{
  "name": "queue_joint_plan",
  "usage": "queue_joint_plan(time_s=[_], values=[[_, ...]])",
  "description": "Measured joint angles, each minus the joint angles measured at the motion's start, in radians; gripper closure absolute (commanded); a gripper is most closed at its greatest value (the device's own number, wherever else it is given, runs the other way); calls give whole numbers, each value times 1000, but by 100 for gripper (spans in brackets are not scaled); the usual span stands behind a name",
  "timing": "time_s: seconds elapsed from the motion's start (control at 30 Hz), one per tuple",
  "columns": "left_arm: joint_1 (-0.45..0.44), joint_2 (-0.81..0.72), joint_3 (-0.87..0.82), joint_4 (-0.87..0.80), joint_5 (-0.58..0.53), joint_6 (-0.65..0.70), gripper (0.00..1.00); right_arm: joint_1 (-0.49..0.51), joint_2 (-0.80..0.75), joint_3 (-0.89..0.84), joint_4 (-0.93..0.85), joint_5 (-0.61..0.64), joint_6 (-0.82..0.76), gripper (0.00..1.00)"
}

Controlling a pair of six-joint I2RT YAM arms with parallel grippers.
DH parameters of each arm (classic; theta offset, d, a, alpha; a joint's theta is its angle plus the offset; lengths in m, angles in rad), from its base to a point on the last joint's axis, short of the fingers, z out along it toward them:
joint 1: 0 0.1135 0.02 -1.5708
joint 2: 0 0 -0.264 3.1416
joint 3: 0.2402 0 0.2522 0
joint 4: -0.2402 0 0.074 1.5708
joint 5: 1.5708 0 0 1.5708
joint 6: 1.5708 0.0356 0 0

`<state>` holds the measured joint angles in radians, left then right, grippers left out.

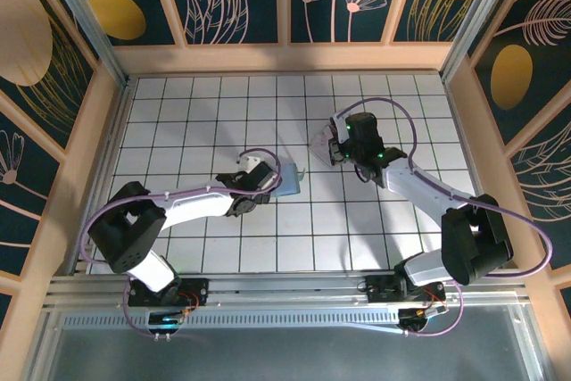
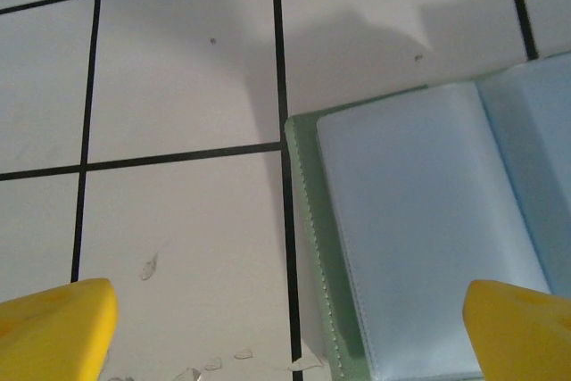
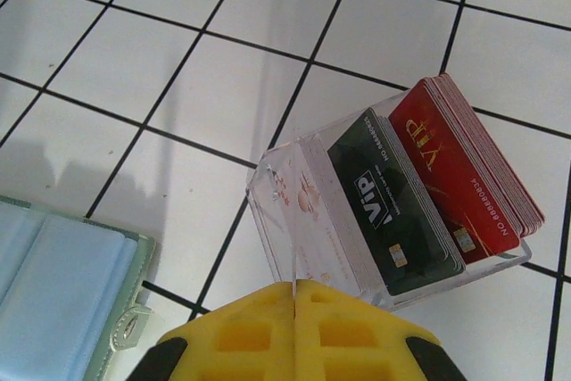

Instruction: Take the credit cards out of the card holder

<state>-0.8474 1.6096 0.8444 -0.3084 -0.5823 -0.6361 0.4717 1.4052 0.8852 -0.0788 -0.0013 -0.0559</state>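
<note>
Near the middle of the table point(image 1: 178, 113) the holder point(image 1: 288, 181) lies open, one edge under the left gripper point(image 2: 285, 336), its fingers spread and empty; whether its pockets hold cards I cannot tell. Clenched on its thin clear wall, the right gripper point(image 3: 294, 301) holds the box point(image 3: 299, 207). Better to pin a panel flat first, then pinch a card's exposed edge squarely.

Bright, even light washes the white tiled bench point(image 1: 205, 247), throwing soft-edged grey shadows on the tiles beside the card holder point(image 2: 428, 238) and the clear box point(image 3: 294, 211), whose plastic shows faint glare; all views are sharp.
</note>
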Motion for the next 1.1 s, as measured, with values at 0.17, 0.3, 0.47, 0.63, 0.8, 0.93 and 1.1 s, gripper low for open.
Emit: queue_joint_plan(time_s=[0.17, 0.3, 0.47, 0.63, 0.8, 0.93, 1.1], values=[[0, 60, -1, -3, -21, -9, 1, -1, 0, -2, 0, -1, -29, 100], [-2, 101, 13, 2, -52, -23, 1, -1, 3, -2, 3, -6, -49, 100], [2, 117, 24, 12, -60, -37, 1, -3, 35, -2, 23, -9, -74, 100], [23, 119, 24, 17, -75, -43, 1, -14, 66, -2, 33, -22, -97, 100], [47, 119, 24, 16, -86, -42, 1, -34, 98, 7, 48, -36, -113, 100], [50, 119, 24, 16, -89, -35, 1, -48, 123, 22, 53, -53, -127, 100], [50, 111, 24, 6, -83, -23, 1, -50, 134, 39, 55, -62, -145, 100]])
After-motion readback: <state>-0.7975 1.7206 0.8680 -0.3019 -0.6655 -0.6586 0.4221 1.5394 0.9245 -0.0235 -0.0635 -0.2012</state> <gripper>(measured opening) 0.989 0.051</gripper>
